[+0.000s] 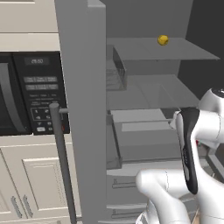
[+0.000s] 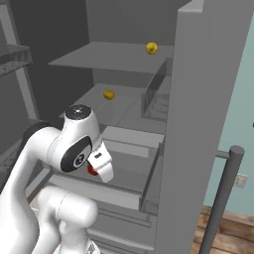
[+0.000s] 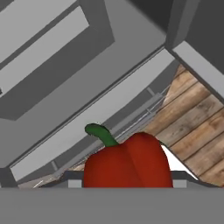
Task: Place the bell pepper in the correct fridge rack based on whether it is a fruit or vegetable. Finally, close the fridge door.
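Carrying: the small glossy red bell pepper (image 3: pixel 127 162) with its green stem is pinched in the tool (image 3: pixel 127 186), held low before the open grey fridge.
Position: the pepper is seen above the lower drawer front (image 3: pixel 87 127) and wooden floor (image 3: pixel 197 131).
Shelves: two small yellow fruits (image 2: pixel 152 48) are seen higher up.
Risk: the pepper could be dropped onto the floor if the pinch loosens, or the drawer edge clipped.

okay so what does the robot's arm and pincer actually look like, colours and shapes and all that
The arm is glossy white with rounded, tube-like links; one link carries a long black inset panel, and a joint has a dark round cap with a small ring marking. The pincer hangs from a blocky white hand. No loose cables are visible.
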